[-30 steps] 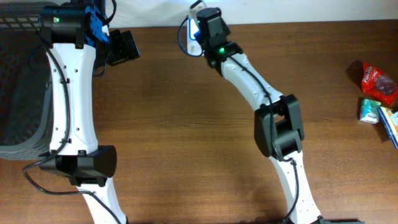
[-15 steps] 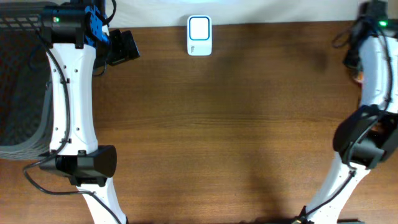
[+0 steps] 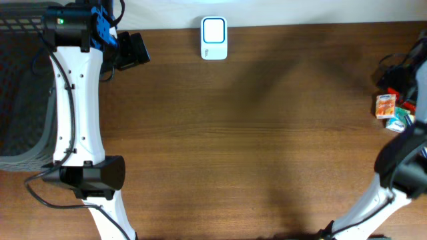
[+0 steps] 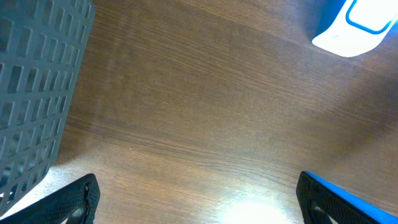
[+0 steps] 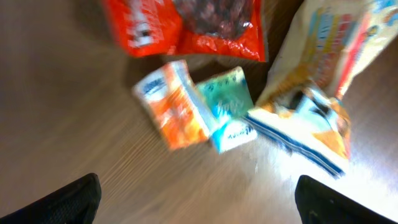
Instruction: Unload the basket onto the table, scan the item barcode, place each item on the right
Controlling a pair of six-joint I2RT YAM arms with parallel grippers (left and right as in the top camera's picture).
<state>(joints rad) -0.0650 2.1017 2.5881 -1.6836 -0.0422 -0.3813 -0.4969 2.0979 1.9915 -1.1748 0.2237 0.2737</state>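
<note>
Four packets bunch at the right edge of the table (image 3: pixel 267 133): an orange packet (image 5: pixel 177 107) touching a green packet (image 5: pixel 229 109), a red bag (image 5: pixel 186 25) behind, a crisp bag (image 5: pixel 317 87) beside. Above them hovers the right gripper (image 5: pixel 199 202), fingers (image 5: pixel 69 200) wide apart and empty. The left gripper (image 4: pixel 199 199), equally spread, holds nothing near the basket (image 4: pixel 31 93). The scanner (image 3: pixel 213 39) stands well apart at the far edge. For a clean pick, I would centre on the orange packet alone, straddle its narrow sides clear of the green neighbour, and leave the barcode face uncovered.
</note>
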